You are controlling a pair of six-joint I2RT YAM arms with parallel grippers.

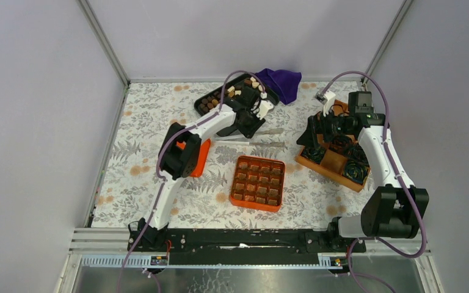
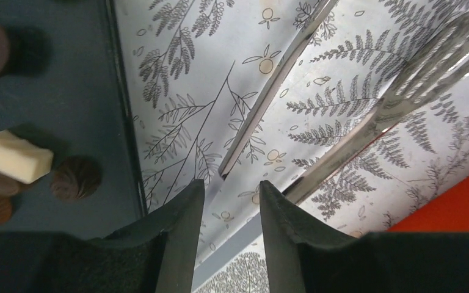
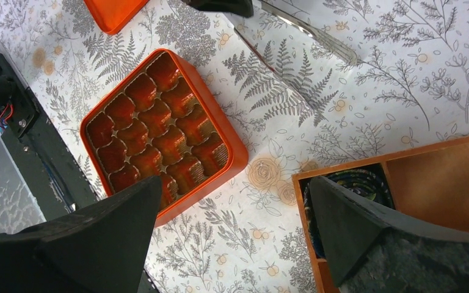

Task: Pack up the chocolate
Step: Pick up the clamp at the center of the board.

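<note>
Altogether sixteen cups (image 3: 159, 116), one orange box (image 3: 239, 162)

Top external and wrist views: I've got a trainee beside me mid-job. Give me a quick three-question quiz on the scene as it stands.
1. Fill in: the orange box has ___ compartments.
2. True or false: the right gripper is shut.
3. The tongs lie: A on the tablecloth beside the black tray; B in the black tray; C in the orange box.
Key: 1 sixteen; 2 false, it is wide open and empty; 3 A.
</note>
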